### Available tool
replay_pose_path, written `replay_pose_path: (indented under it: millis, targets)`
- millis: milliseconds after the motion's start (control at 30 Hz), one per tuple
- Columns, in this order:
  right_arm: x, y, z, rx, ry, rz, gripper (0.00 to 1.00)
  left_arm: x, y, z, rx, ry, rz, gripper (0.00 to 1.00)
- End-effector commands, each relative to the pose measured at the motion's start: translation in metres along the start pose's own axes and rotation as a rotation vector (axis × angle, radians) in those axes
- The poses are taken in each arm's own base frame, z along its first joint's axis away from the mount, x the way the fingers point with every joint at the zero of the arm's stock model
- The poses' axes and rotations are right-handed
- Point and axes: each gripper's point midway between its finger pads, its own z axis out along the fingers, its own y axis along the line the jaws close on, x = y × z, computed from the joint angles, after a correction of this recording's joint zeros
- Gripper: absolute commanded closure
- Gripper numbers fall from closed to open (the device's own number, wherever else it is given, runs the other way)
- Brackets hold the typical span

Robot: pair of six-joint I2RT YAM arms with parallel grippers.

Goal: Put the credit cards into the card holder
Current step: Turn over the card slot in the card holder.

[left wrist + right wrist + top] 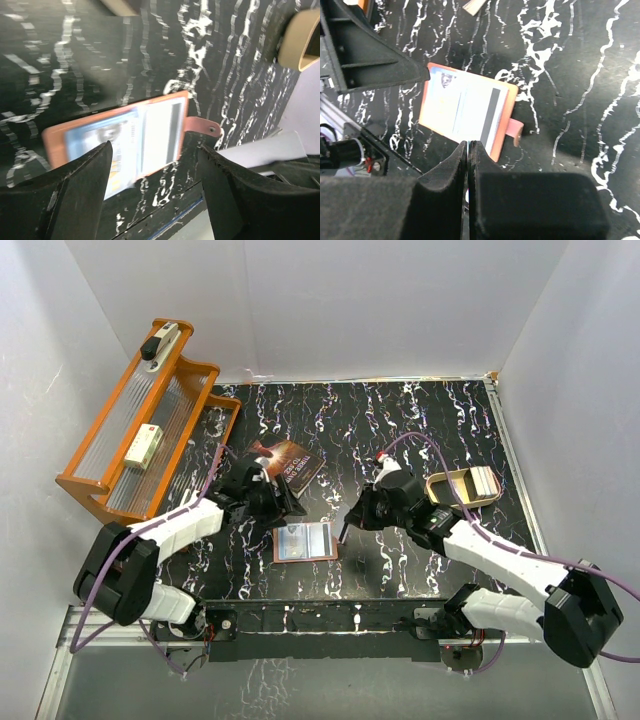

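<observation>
The card holder (305,541) lies open on the counter (420,420) between the arms, with pale credit cards (465,107) flat on it. They look light, stiff and slick, best pinched at an edge. The left gripper (155,150) is spread above it, and the right gripper (469,147) is pressed together, holding a card. Blur perhaps hides whether the cards sit in pockets.

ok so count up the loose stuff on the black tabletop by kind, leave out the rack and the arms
credit cards: 2, both lying in the open holder
card holder: 1
book: 1
tin: 1, whatever is inside it not counted
total: 5
</observation>
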Motion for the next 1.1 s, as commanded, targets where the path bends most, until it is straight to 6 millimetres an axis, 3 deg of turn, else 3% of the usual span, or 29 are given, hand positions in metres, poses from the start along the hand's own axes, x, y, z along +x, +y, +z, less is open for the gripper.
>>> replay_pose_path:
  millis: [0, 233, 533, 733, 1067]
  targets:
    - [-0.018, 0.044, 0.005, -0.167, -0.034, 0.046, 1.00, 0.002, 0.020, -0.020, -0.007, 0.019, -0.018, 0.31]
    - [-0.012, 0.064, 0.029, -0.215, -0.001, 0.047, 1.00, 0.001, 0.028, -0.027, 0.033, 0.029, -0.073, 0.30]
    - [-0.005, 0.065, 0.056, -0.220, 0.035, 0.045, 1.00, 0.008, 0.026, -0.019, 0.098, 0.066, -0.098, 0.30]
    - [0.008, 0.060, 0.069, -0.224, 0.073, 0.058, 1.00, 0.010, 0.030, -0.016, 0.090, 0.070, -0.098, 0.29]
    - [0.031, 0.020, 0.076, -0.089, 0.095, 0.046, 1.00, 0.018, 0.037, -0.008, 0.106, 0.098, -0.110, 0.29]
